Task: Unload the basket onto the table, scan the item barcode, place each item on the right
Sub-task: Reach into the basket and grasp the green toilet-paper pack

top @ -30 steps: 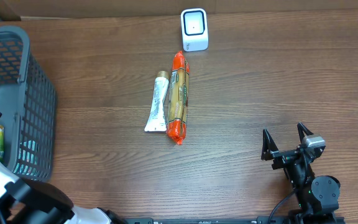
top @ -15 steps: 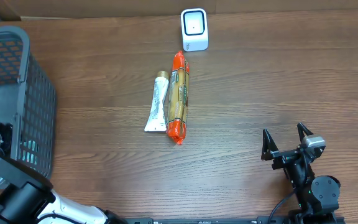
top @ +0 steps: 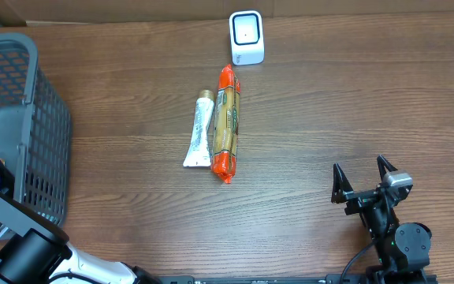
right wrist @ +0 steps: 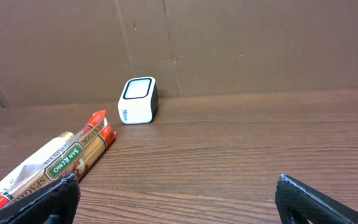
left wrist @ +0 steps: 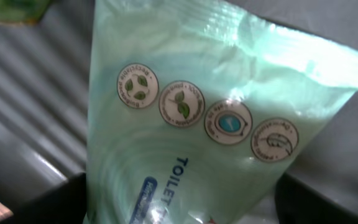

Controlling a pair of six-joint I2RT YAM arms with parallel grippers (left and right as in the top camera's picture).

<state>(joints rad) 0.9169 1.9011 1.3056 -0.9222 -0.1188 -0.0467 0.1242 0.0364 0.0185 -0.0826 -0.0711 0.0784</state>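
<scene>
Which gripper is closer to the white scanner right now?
Right. The right gripper stands at the front right, with the scanner ahead and to its left. The left gripper is in the basket at the far left, a green packet between its fingers.

table [top: 329,95]: wood, matt | pouch [left wrist: 197,124]: glossy plastic | basket [top: 50,150]: plastic mesh

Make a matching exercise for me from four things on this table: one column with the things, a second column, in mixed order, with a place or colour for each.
Things:
1. scanner
2. spaghetti pack
3. tube
4. basket

Descriptions:
A. at the left edge of the table
B. at the far edge, white
C. orange-red at both ends
D. white with a gold cap

Pairs: 1-B, 2-C, 3-D, 4-A
</scene>
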